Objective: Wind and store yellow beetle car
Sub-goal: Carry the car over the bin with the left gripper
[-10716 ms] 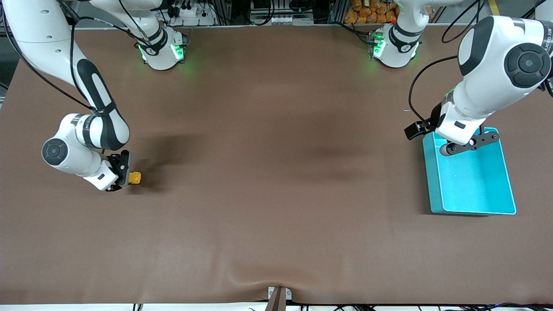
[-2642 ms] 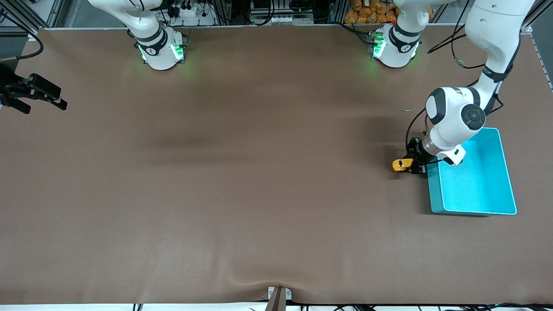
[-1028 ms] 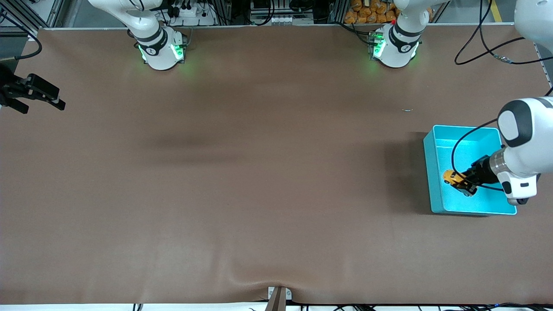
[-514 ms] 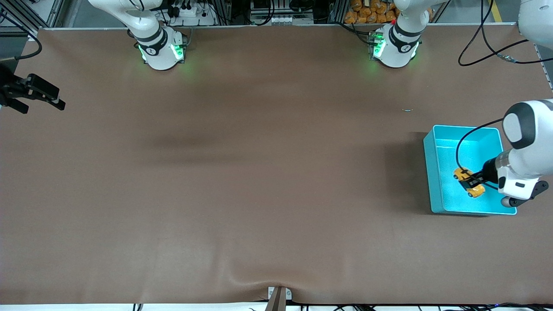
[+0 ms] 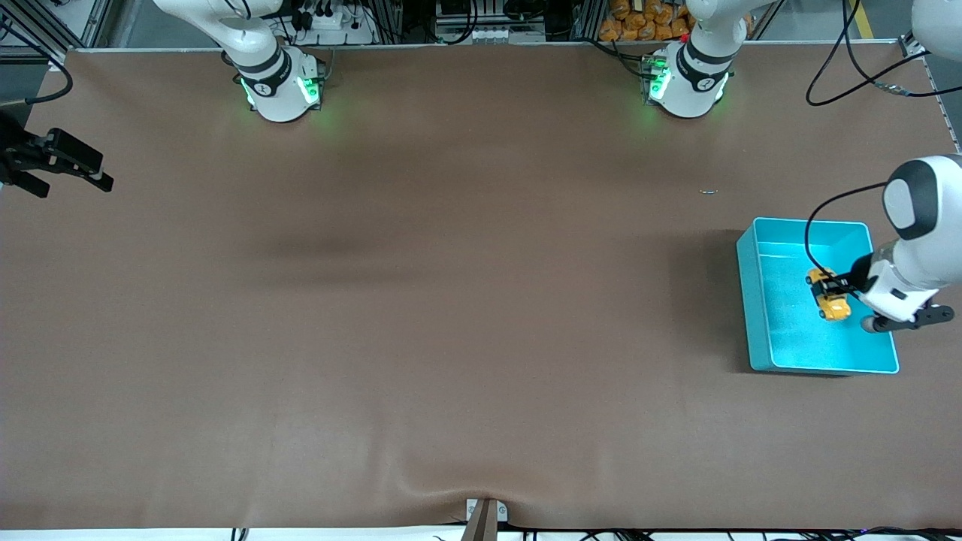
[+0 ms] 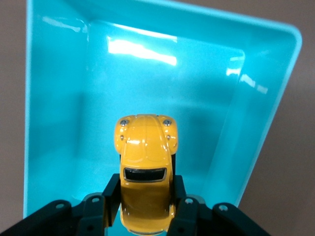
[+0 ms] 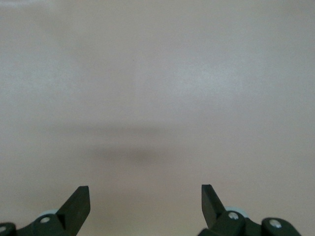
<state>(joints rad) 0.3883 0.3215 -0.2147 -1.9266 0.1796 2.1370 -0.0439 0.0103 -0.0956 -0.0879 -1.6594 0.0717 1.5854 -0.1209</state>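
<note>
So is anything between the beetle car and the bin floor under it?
Nothing: the left wrist view shows the yellow beetle car, clamped in the left gripper, over bare floor of the turquoise bin.

Brown-covered bench (image 5: 451, 300) spans frame; turquoise bin (image 5: 755, 300) sits directly on it at left arm's end; two arm bases with green lights mounted along its edge farthest from front camera
</note>
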